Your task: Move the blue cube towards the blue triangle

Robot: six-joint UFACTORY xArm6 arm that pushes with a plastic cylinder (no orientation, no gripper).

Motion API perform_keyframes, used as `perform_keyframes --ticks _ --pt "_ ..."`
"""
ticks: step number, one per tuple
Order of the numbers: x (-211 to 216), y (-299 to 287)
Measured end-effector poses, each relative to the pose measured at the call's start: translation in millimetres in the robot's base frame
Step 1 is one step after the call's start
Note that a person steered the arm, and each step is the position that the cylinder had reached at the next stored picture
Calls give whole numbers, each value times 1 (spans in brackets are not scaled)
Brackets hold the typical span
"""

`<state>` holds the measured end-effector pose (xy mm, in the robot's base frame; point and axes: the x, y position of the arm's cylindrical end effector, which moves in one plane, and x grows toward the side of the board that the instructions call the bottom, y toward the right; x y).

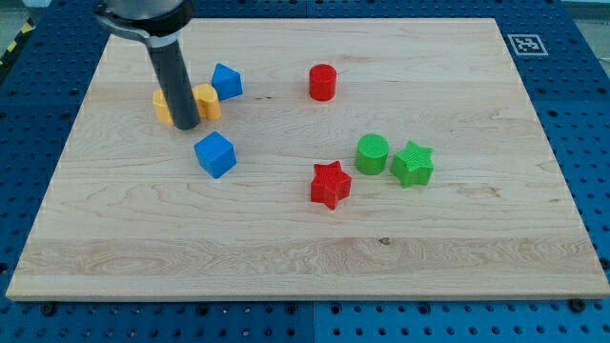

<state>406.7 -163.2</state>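
The blue cube point(215, 154) lies left of the board's middle. The blue triangle point(226, 82) lies above it, toward the view's top. My tip point(186, 126) touches down on the board just above and left of the blue cube, a short gap away. The rod stands in front of two yellow blocks point(206, 100), whose shapes I cannot make out, and hides part of them. The blue triangle touches the right yellow block.
A red cylinder point(323, 82) stands at the top centre. A red star point(330, 184), a green cylinder point(372, 153) and a green star point(413, 164) lie right of the middle. The wooden board point(477, 248) ends on a blue pegboard table.
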Motion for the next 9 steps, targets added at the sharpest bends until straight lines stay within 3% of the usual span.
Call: perform_keyframes --ticks 2,9 --pt "85 -6" --pt "56 112"
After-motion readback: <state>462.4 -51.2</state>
